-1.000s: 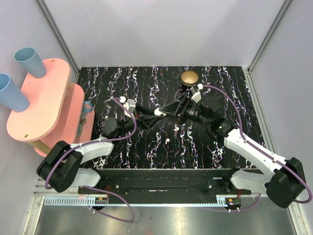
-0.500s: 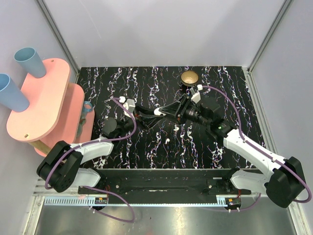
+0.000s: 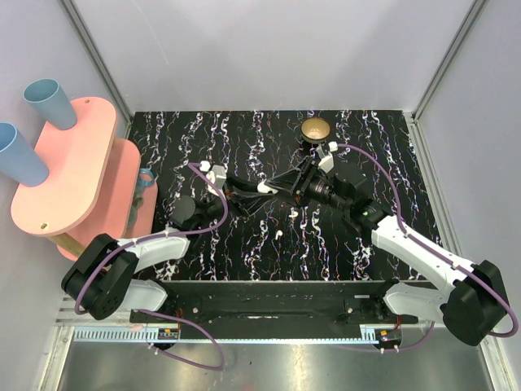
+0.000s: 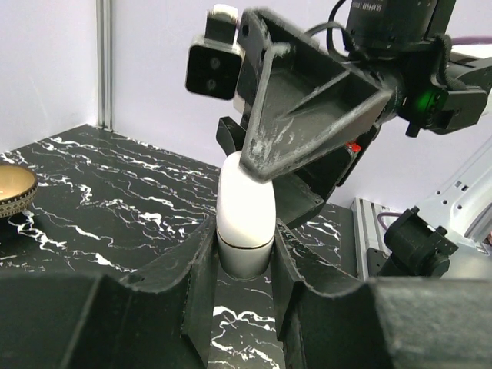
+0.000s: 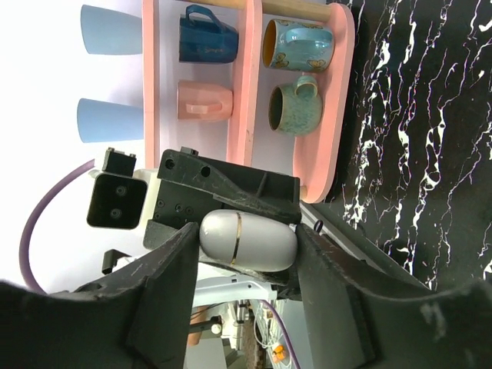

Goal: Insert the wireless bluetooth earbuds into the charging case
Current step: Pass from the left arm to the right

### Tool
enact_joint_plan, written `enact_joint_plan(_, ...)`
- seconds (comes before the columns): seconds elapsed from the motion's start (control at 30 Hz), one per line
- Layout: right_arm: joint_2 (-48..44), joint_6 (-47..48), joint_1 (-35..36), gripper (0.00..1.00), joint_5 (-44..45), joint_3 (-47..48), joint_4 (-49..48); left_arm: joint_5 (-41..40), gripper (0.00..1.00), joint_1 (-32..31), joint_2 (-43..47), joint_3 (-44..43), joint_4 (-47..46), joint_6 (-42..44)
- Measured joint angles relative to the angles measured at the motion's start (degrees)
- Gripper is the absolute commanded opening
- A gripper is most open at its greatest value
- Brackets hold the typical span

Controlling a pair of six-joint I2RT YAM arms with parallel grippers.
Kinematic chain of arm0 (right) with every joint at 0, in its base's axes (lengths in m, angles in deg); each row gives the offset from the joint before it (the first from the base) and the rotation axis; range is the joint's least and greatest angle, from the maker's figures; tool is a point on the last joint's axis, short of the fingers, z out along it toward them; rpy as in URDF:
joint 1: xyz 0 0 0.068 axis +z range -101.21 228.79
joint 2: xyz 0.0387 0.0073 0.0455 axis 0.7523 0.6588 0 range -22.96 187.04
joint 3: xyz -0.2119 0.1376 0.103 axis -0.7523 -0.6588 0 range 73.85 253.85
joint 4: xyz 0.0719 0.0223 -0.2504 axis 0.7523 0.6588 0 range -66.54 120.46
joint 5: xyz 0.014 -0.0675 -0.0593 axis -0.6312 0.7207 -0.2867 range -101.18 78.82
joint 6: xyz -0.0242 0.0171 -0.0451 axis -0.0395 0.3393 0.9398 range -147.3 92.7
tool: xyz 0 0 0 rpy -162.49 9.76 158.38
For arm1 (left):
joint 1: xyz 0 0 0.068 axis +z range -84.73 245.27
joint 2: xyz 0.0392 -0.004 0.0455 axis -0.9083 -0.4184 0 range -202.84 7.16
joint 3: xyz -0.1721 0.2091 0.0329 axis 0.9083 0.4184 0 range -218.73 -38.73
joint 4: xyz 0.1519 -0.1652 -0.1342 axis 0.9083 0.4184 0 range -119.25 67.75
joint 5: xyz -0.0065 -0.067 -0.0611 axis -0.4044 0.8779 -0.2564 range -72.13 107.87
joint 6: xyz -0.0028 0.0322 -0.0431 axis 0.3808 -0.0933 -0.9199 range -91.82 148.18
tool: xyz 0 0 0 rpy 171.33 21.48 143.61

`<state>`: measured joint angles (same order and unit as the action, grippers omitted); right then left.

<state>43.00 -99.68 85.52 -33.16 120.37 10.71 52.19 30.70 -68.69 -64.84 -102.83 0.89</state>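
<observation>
The charging case (image 3: 263,186) is a white rounded pebble, closed, held above the black marbled table between both arms. My left gripper (image 3: 258,190) is shut on its lower half, seen between my fingers in the left wrist view (image 4: 246,211). My right gripper (image 3: 269,184) comes from the right, and its two fingers press on the two ends of the case (image 5: 247,240). One right finger (image 4: 307,108) covers the top of the case. Two tiny white earbuds lie on the table in front of the grippers, one (image 3: 291,213) nearer the case and one (image 3: 278,234) closer to the arm bases.
A gold round dish (image 3: 315,129) on a black base stands at the table's back edge. A pink rack (image 3: 73,163) with mugs and blue cups (image 3: 45,99) stands off the left side. Grey walls close in the back and both sides.
The right wrist has stayed in place. The case and left gripper have stayed almost still. The two earbuds have not moved.
</observation>
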Motion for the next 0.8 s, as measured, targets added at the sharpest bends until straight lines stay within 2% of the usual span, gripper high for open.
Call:
enact_joint_plan(0.1,0.0,-0.13,0.0,0.46,0.07,-0.17,0.04,0.0,0.04,-0.11,0.0,-0.02,-0.28,0.0)
enact_joint_plan(0.2,0.0,-0.17,0.0,0.43,0.15,-0.26,0.04,-0.02,0.07,-0.13,-0.02,-0.02,-0.28,0.0)
enact_joint_plan(0.27,0.0,-0.17,0.0,0.41,0.22,-0.26,0.0,-0.04,0.15,-0.17,-0.02,-0.02,-0.28,0.02)
enact_joint_plan(0.3,0.0,-0.17,0.0,0.41,0.22,-0.26,0.0,-0.09,0.23,-0.17,-0.02,-0.02,-0.26,0.02)
enact_joint_plan(0.37,0.0,-0.22,0.0,0.39,0.28,-0.48,-0.37,-0.42,0.28,-0.24,-0.02,-0.02,-0.26,0.02)
enact_joint_plan(0.43,0.0,-0.5,0.0,0.38,0.37,-0.87,-1.16,-0.83,0.4,-0.33,0.0,0.02,-0.26,0.04)
enact_joint_plan(0.63,-0.55,-1.75,0.02,0.37,0.83,-2.58,-2.64,-3.48,0.49,-1.29,0.07,0.76,-0.2,0.94)
enact_joint_plan(0.8,-1.05,-3.41,0.02,0.35,1.44,-3.93,-4.61,-6.25,0.51,-3.17,0.07,1.16,-0.07,2.71)
